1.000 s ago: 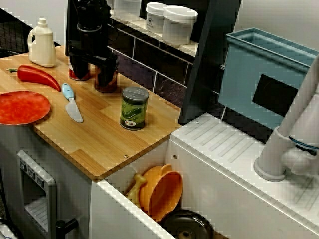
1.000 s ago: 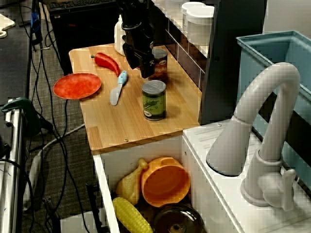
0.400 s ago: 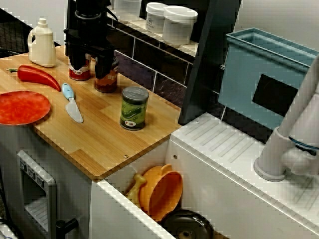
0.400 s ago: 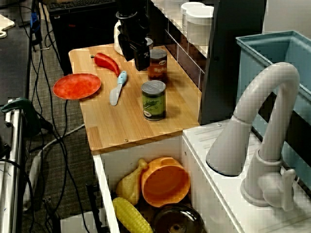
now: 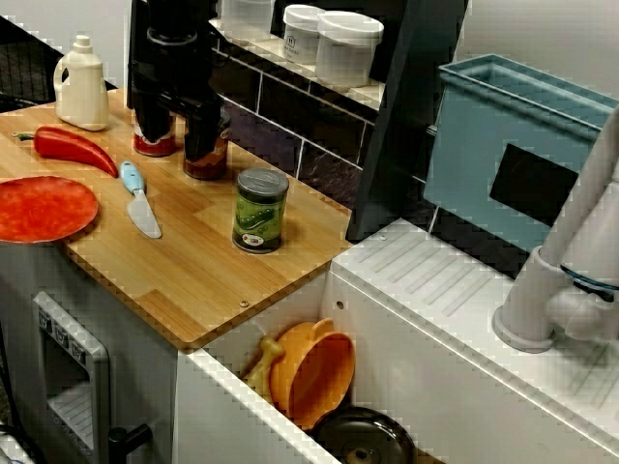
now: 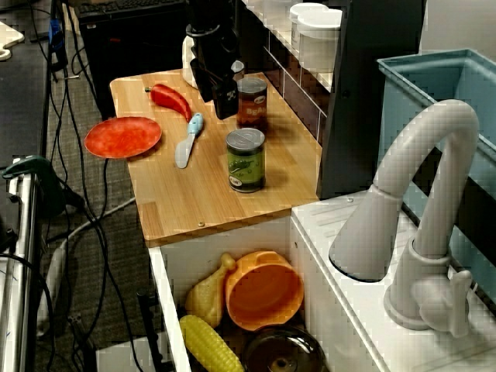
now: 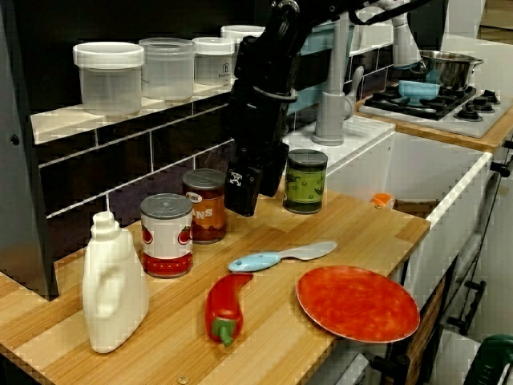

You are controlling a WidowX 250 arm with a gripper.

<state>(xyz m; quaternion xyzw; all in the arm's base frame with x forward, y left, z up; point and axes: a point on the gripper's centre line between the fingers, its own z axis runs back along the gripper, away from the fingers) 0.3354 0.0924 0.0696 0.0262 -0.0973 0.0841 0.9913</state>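
Front view along the counter (image 7: 365,226), red plate (image 7: 357,303) nearest, red pepper (image 7: 223,309) and blue-handled knife (image 7: 280,257) behind it, then tomato can (image 7: 167,234) and brown-labelled can (image 7: 203,204), my tool (image 7: 256,200) just beside that brown-labelled can, fingers spread, gripping nothing, green can (image 7: 305,180) beyond.

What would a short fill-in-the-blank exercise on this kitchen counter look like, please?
The gripper hangs beside the brown can with its jaws ___. The knife has a light ___ handle. The red pepper lies between the white bottle and the red ___. The orange bowl lies in the ___.
Missing words: open; blue; plate; sink.
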